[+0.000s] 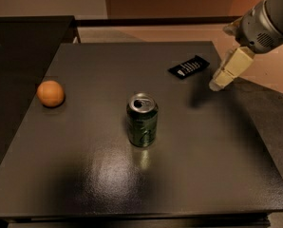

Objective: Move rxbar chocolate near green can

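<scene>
The rxbar chocolate (188, 67) is a flat black wrapper with white lettering, lying on the dark table (103, 175) at the far right. The green can (142, 119) stands upright near the table's middle, its silver top open. My gripper (216, 85) hangs from the grey arm at the upper right, just right of and slightly nearer than the bar, above the table surface and holding nothing.
An orange ball (51, 93) rests at the table's left side. A lower dark surface (18, 46) lies beyond the left edge. The table's right edge runs just beneath the arm, with light floor (274, 75) beyond.
</scene>
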Robot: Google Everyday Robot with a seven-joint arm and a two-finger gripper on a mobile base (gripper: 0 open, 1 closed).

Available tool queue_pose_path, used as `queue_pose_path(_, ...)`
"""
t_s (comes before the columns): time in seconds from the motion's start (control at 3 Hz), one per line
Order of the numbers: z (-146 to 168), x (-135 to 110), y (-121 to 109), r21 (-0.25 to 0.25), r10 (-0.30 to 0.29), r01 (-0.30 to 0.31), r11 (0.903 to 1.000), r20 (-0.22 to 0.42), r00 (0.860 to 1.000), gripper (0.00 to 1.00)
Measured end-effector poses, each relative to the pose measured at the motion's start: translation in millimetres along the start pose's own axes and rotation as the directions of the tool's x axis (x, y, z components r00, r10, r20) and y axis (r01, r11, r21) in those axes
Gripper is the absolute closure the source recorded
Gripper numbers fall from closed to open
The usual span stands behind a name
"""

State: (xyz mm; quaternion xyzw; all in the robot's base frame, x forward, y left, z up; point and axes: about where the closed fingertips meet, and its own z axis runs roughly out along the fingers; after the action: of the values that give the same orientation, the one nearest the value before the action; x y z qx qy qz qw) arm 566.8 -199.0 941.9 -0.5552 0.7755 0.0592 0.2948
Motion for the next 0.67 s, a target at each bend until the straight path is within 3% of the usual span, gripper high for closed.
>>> queue_pose_path(0.67,50.9,-1.4,-47.7,-0.021,0.055,-0.053,0.9984,0.100,0.993,0.00)
